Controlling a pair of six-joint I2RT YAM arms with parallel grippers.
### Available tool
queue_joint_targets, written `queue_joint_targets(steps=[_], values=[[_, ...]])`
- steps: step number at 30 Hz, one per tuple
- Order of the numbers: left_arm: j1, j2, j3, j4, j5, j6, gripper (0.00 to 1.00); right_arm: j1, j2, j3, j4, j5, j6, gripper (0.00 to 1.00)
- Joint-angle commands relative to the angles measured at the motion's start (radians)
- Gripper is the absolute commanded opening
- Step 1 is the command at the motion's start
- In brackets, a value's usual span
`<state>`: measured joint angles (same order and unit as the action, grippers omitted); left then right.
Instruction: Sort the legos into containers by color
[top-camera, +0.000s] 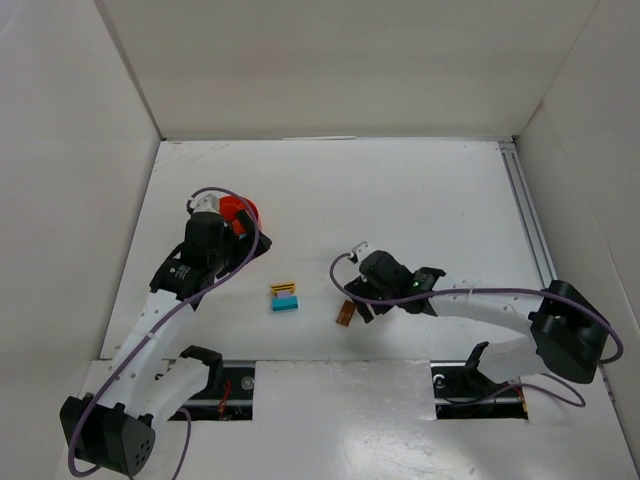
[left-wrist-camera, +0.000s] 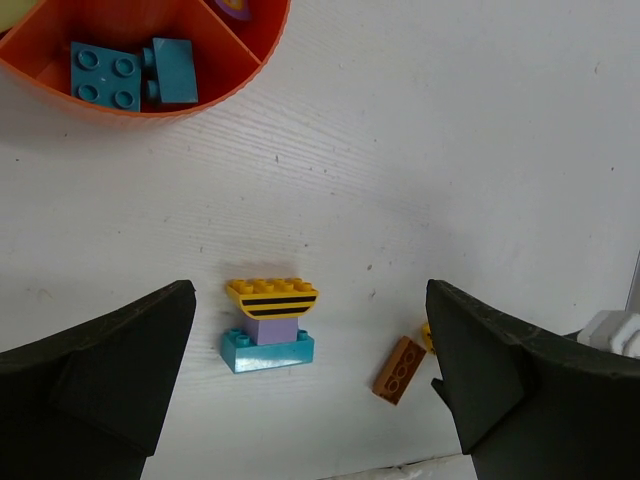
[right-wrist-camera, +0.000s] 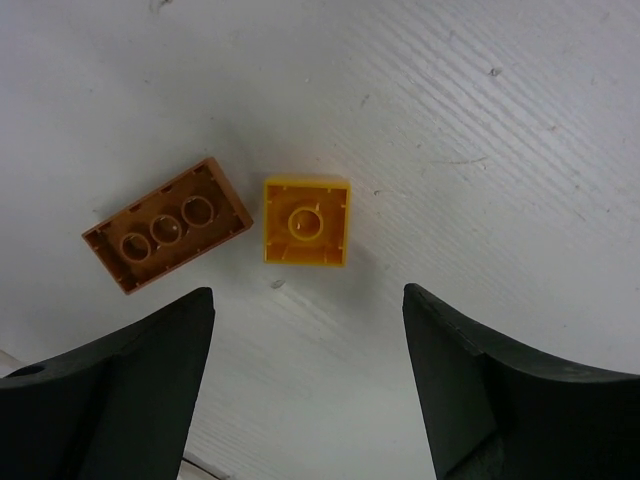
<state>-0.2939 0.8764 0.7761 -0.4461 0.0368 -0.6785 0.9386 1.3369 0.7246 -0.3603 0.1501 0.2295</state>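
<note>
The orange-red bowl (top-camera: 248, 210) sits at the left, partly under my left gripper (top-camera: 232, 238). In the left wrist view the bowl (left-wrist-camera: 235, 78) has dividers and holds two teal bricks (left-wrist-camera: 105, 75) and a purple piece (left-wrist-camera: 237, 8). A stack of a striped yellow brick (left-wrist-camera: 272, 297), a purple brick and a teal brick (left-wrist-camera: 268, 350) lies on the table (top-camera: 285, 297). My left gripper (left-wrist-camera: 310, 300) is open and empty above it. My right gripper (right-wrist-camera: 308, 298) is open and empty just short of a yellow brick (right-wrist-camera: 307, 221) and a brown brick (right-wrist-camera: 167, 237), both upside down.
White walls enclose the table on three sides. A metal rail (top-camera: 528, 220) runs along the right edge. The brown brick (top-camera: 344, 314) lies near the table's front edge, beside my right gripper (top-camera: 362, 295). Two slots with cables sit by the arm bases.
</note>
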Motion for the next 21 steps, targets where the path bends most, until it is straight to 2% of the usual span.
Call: queue_joint_targets(steps=[1, 7, 8, 12, 21], values=[[-0.004, -0.02, -0.005, 0.006, 0.003, 0.01, 0.99, 0.011, 0.031, 0.007, 0.047, 0.058, 0.037, 0.8], [-0.004, -0.02, -0.005, -0.003, 0.003, 0.01, 0.99, 0.011, 0.105, 0.039, 0.066, 0.131, 0.057, 0.7], [-0.004, -0.02, -0.005, -0.003, 0.003, 0.01, 0.99, 0.011, 0.117, 0.05, 0.092, 0.131, 0.057, 0.66], [-0.004, -0.03, 0.014, -0.023, -0.008, 0.01, 0.99, 0.011, 0.163, 0.073, 0.139, 0.106, 0.025, 0.61], [-0.004, -0.02, 0.023, -0.054, -0.04, 0.0, 0.99, 0.011, 0.163, 0.062, 0.187, 0.097, -0.009, 0.43]])
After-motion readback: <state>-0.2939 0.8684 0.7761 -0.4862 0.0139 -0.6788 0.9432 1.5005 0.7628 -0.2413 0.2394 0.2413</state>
